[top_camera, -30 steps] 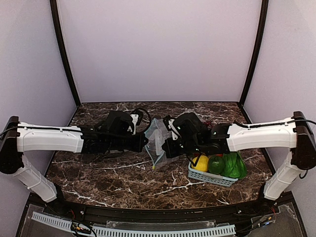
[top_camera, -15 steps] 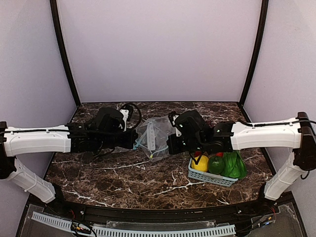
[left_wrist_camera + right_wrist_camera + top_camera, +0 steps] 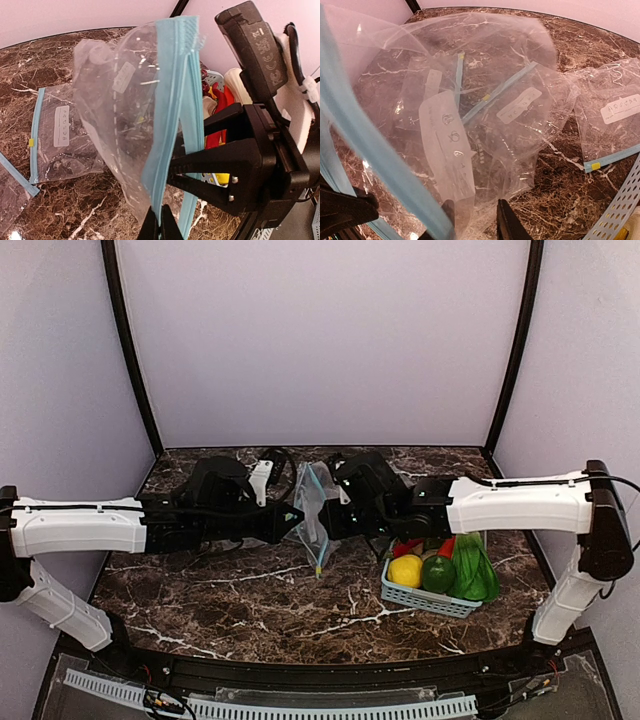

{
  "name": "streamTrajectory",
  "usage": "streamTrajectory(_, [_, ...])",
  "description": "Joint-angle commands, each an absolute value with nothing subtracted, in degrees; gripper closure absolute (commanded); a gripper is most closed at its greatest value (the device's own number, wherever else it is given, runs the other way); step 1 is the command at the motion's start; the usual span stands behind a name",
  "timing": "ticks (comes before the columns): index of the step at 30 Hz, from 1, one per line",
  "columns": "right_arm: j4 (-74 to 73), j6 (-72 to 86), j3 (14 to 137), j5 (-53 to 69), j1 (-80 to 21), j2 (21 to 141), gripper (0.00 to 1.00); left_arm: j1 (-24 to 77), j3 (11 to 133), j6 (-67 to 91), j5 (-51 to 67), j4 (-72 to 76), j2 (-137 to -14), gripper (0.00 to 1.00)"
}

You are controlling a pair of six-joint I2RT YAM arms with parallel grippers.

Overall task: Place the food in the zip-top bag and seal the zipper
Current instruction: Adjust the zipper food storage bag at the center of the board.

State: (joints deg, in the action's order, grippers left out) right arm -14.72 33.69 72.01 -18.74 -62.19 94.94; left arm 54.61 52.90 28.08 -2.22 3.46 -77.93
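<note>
The zip-top bag (image 3: 312, 508) hangs upright above the table between my two grippers. My left gripper (image 3: 161, 224) is shut on one lip of its light-blue zipper (image 3: 170, 125). My right gripper (image 3: 476, 220) is at the other lip. Its fingers (image 3: 505, 226) stand a little apart with clear bag film between them. The white label (image 3: 447, 145) faces the right wrist camera. The bag holds no food. The leafy green vegetable (image 3: 473, 572) and the red-orange one (image 3: 447, 546) lie in the basket (image 3: 420, 598). The cucumber is hidden.
The basket at the right also holds a lemon (image 3: 405, 570) and a lime (image 3: 438, 573). Smaller clear bags with short blue strips lie on the marble under and behind the held bag (image 3: 615, 112) (image 3: 60, 127). The two grippers are very near each other.
Half a second ago the bag was spread wide between the grippers. The grippers have come back together and the bag now hangs narrow and upright.
</note>
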Motion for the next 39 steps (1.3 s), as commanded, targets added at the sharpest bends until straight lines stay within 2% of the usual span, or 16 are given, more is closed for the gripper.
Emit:
streamTrajectory(1, [-14.57, 32.51, 74.08, -19.37, -62.84, 96.97, 0.68, 54.88, 51.62, 28.66, -0.33, 6.01, -78.01, 0.99])
streamTrajectory(5, [-14.06, 32.34, 74.39, -19.42, -62.82, 98.18, 0.56, 54.85, 51.52, 28.69, -0.18, 6.13, -77.96, 0.99])
streamTrajectory(11, [-19.77, 35.84, 78.04, -28.37, -62.8, 102.81, 0.28, 54.9, 51.1, 29.51, -0.17, 6.48, -77.15, 0.99])
streamTrajectory(15, [-24.37, 37.78, 80.69, -33.52, -62.69, 105.28, 0.18, 54.88, 51.73, 28.85, -5.12, 1.4, -75.47, 0.99])
streamTrajectory(25, [-25.4, 39.55, 76.53, -33.85, -59.78, 102.15, 0.15, 54.89, 54.29, 25.83, -21.39, -17.96, -70.34, 0.99])
streamTrajectory(31, [-26.54, 40.86, 74.29, -33.3, -58.52, 99.97, 0.15, 54.88, 55.92, 24.07, -27.64, -24.66, -68.24, 0.99])
streamTrajectory(34, [-26.39, 39.84, 74.92, -31.73, -58.49, 100.17, 0.15, 54.88, 56.0, 21.02, -24.78, -23.26, -68.05, 0.99])
streamTrajectory(39, [-22.6, 35.89, 75.66, -25.48, -58.47, 101.08, 0.12, 54.89, 56.86, 19.32, -13.18, -18.07, -70.72, 0.99])
